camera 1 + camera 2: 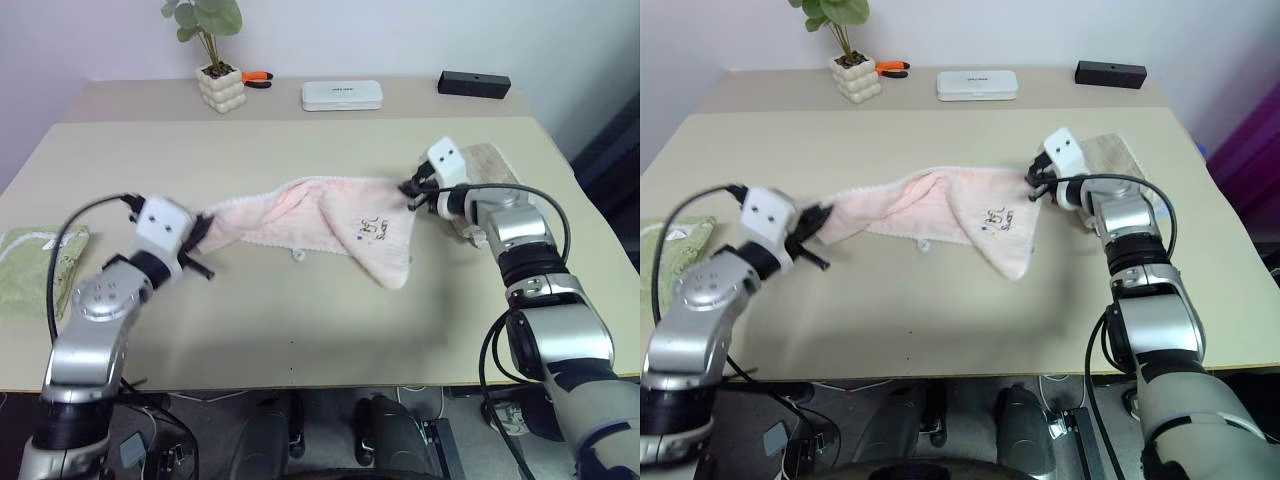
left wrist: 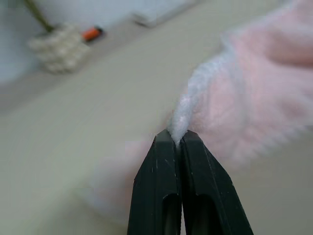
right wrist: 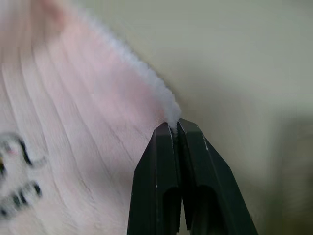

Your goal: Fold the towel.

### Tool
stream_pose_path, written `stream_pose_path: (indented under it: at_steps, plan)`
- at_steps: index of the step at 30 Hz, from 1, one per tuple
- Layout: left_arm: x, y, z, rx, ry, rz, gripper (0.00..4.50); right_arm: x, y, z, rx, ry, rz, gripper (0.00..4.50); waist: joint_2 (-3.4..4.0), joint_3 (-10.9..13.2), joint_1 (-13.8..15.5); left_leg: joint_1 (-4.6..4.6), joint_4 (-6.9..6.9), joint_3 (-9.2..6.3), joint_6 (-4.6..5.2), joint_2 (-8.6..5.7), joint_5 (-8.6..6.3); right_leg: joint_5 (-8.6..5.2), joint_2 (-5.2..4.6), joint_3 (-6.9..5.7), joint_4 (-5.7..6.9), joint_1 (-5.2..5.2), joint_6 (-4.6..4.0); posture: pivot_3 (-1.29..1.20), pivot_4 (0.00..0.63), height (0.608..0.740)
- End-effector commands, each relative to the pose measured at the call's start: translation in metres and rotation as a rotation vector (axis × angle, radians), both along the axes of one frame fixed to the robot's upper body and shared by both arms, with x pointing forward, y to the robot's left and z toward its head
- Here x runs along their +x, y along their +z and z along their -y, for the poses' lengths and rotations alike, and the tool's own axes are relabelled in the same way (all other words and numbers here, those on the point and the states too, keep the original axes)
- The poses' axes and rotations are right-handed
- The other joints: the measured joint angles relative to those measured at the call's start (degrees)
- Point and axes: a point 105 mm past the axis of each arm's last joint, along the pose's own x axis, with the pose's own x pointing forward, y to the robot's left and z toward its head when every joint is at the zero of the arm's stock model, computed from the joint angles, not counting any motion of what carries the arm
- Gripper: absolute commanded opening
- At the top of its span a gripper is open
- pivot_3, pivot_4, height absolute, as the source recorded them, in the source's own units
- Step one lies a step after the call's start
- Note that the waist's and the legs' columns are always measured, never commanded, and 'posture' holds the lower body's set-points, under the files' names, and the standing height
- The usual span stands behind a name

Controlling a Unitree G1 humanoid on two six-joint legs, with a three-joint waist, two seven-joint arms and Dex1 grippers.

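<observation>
The left tool (image 1: 199,243) has its two black fingers (image 2: 161,186) pressed together on one end of the towel (image 1: 320,222), with a tuft of fluffy edge squeezed between the tips. The right tool (image 1: 413,190) is likewise clamped on the opposite end, a white-pink fringe of the fabric caught between its fingers (image 3: 164,176). Between the two tools the pale pink towel is stretched sideways across the middle of the surface (image 1: 300,330), bunched narrow toward the left tool and wider toward the right. From the right end a loose flap hangs down in a point, showing a small dark embroidered motif (image 1: 371,229). A small white loop (image 1: 297,255) dangles from the lower edge near the middle. Just behind the right tool, a beige folded towel (image 1: 492,164) lies on the surface, partly hidden by that arm. At the far left edge of the surface, well apart from the pink towel, lies a light green folded cloth (image 1: 25,270). Along the back stand a potted plant (image 1: 217,60) in a bumpy cream pot, an orange-handled item (image 1: 258,77) beside it, a flat white box (image 1: 342,95), and a black rectangular box (image 1: 473,84) farther right.
</observation>
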Motion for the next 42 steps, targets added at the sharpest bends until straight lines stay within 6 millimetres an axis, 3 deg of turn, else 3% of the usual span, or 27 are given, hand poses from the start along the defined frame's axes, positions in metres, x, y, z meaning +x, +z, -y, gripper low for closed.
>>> stream_pose_path:
  at_steps: [1, 4, 5, 7, 9, 11, 15, 19, 24, 27, 29, 34, 42]
  plan:
    - [0.015, 0.092, -0.039, -0.024, 0.184, 0.356, 0.0, 0.003, 0.106, 0.003, 0.036, -0.049, 0.376, 0.05, -0.13, 0.2, -0.1, -0.11, 0.0, -0.02, -0.04, 0.0, 0.07, 0.02, 0.02, -0.01, 0.03, -0.1, -0.02, 0.0, 0.15, 0.733]
    - [0.012, 0.149, -0.062, -0.09, 0.259, 0.553, 0.0, -0.008, 0.152, -0.001, 0.076, -0.014, 0.536, 0.05, -0.15, 0.2, -0.3, -0.13, -0.02, 0.02, 0.0, 0.0, 0.05, -0.01, 0.02, 0.0, -0.04, -0.11, 0.03, 0.0, 0.15, 0.733]
    - [0.01, 0.159, -0.067, -0.099, 0.272, 0.588, 0.0, -0.011, 0.16, -0.003, 0.091, 0.004, 0.561, 0.05, -0.18, 0.2, -0.4, -0.08, -0.09, 0.06, 0.01, 0.0, 0.05, -0.03, 0.02, 0.0, -0.06, -0.08, 0.05, 0.0, 0.15, 0.733]
    - [0.005, 0.17, -0.075, -0.129, 0.269, 0.616, 0.0, -0.019, 0.169, -0.009, 0.106, 0.071, 0.589, 0.05, -0.21, 0.1, -0.5, 0.04, -0.32, 0.21, 0.06, 0.0, 0.02, -0.04, -0.02, -0.01, -0.16, -0.01, 0.08, 0.0, 0.15, 0.733]
    - [-0.002, 0.166, -0.079, -0.147, 0.226, 0.585, 0.0, -0.031, 0.164, -0.019, 0.098, 0.178, 0.577, 0.05, -0.21, 0.1, -0.4, 0.09, -0.48, 0.34, 0.06, -0.02, 0.02, -0.05, -0.06, -0.01, -0.23, -0.01, 0.09, 0.0, 0.15, 0.733]
    - [-0.013, 0.145, -0.077, -0.135, 0.146, 0.507, 0.0, -0.046, 0.145, -0.029, 0.095, 0.304, 0.511, 0.05, -0.21, 0.1, -0.5, 0.1, -0.5, 0.36, 0.05, 0.0, 0.03, -0.05, -0.06, -0.02, -0.23, -0.02, 0.1, 0.0, 0.15, 0.733]
    - [-0.041, 0.084, -0.072, -0.111, 0.038, 0.277, 0.0, -0.071, 0.087, -0.031, 0.027, 0.449, 0.297, 0.05, -0.22, 0.2, -0.4, 0.12, -0.46, 0.4, 0.05, 0.03, 0.03, -0.05, -0.07, 0.02, -0.2, -0.03, 0.1, 0.0, 0.15, 0.733]
    - [-0.073, 0.027, -0.066, -0.063, -0.026, 0.015, 0.0, -0.099, 0.043, -0.021, -0.002, 0.519, 0.085, 0.05, -0.21, 0.2, -0.1, 0.04, -0.15, 0.31, 0.07, 0.09, -0.04, -0.03, -0.11, 0.01, -0.19, -0.06, 0.05, 0.0, 0.15, 0.733]
    - [-0.117, -0.022, -0.063, -0.118, -0.081, -0.261, 0.0, -0.144, 0.005, -0.003, -0.018, 0.626, -0.178, 0.05, -0.22, 0.2, 0.1, 0.12, -0.08, 0.19, 0.23, 0.16, -0.38, 0.0, -0.23, 0.07, -0.36, 0.02, -0.04, 0.0, 0.15, 0.733]
    - [-0.122, -0.027, -0.067, -0.126, -0.073, -0.316, 0.0, -0.142, 0.007, 0.002, -0.019, 0.595, -0.171, 0.05, -0.17, 0.2, 0.1, 0.1, -0.09, 0.18, 0.23, 0.29, -0.39, 0.07, -0.15, 0.06, -0.49, -0.08, -0.18, 0.0, 0.15, 0.733]
    - [-0.114, -0.024, -0.072, -0.115, -0.041, -0.284, 0.0, -0.128, 0.011, 0.001, -0.016, 0.545, -0.118, 0.05, -0.14, 0.2, 0.1, 0.11, -0.09, 0.19, 0.14, 0.51, -0.35, 0.13, -0.08, -0.15, -0.71, -0.15, -0.58, 0.0, 0.15, 0.733]
    - [-0.081, -0.024, -0.087, -0.081, 0.054, -0.219, 0.0, -0.083, 0.007, -0.005, -0.056, 0.404, -0.024, 0.05, -0.15, 0.2, 0.0, 0.08, -0.12, 0.33, 0.13, 0.64, -0.33, 0.38, -0.02, -0.35, -0.88, -0.17, -0.64, 0.0, 0.15, 0.733]
    - [-0.04, -0.038, -0.097, -0.068, 0.102, -0.209, 0.0, -0.04, -0.005, -0.02, -0.048, 0.321, 0.006, 0.05, -0.18, 0.2, -0.2, -0.04, -0.13, 0.81, 0.07, 0.63, -0.04, 0.57, 0.13, -0.31, -0.78, -0.16, -0.3, 0.0, 0.15, 0.733]
